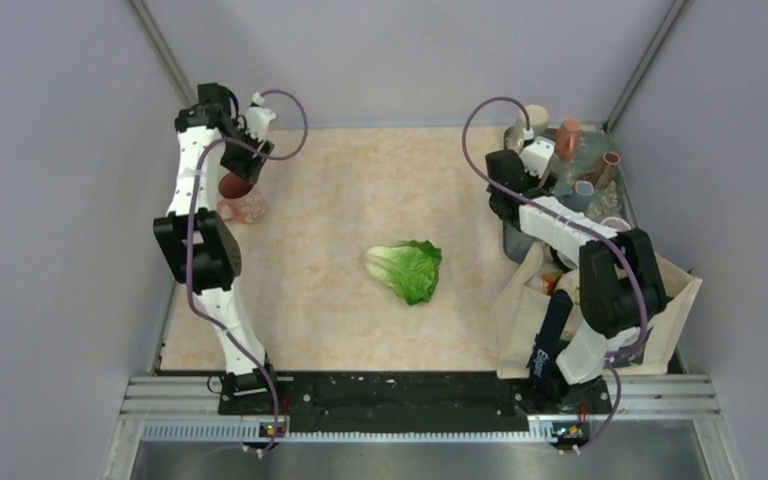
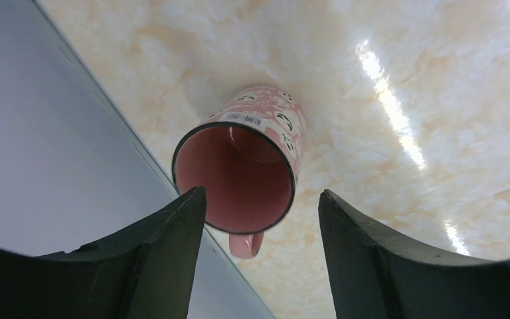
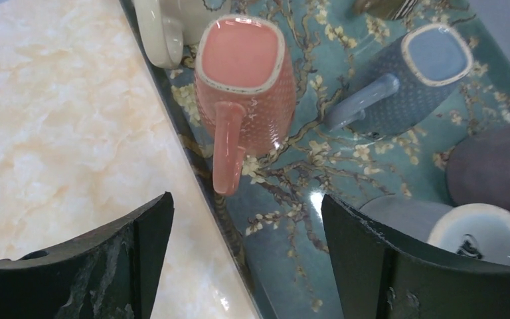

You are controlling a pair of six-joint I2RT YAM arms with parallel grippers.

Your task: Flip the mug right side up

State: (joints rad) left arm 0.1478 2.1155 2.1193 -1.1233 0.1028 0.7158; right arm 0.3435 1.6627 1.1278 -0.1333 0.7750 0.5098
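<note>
Top view: mug [image 1: 241, 203] stands far left on the surface [image 1: 340, 320], under the left claw [image 1: 244, 168].
Left wrist: mouth up, handle towards camera; claw wide, holding nothing.
Right wrist: right claw [image 3: 246, 206] wide, empty, over tray [image 3: 345, 166].
Judgement: mug looks upright; next move is a straight lift clear of the rim.

Pink mug [image 1: 240, 198] upright on marbled table [image 1: 340, 320], far-left, close to wall. Left gripper [image 1: 245, 160] directly over it, apparently clear of rim, though hard to judge from above. Lettuce head [image 1: 407, 270] mid-table, well apart from mug. Tray [image 1: 514, 240] of assorted mugs at far-right corner, right gripper [image 1: 505, 175] over its left edge. Beige bag [image 1: 515, 320], open-topped, beside right arm base.
</note>
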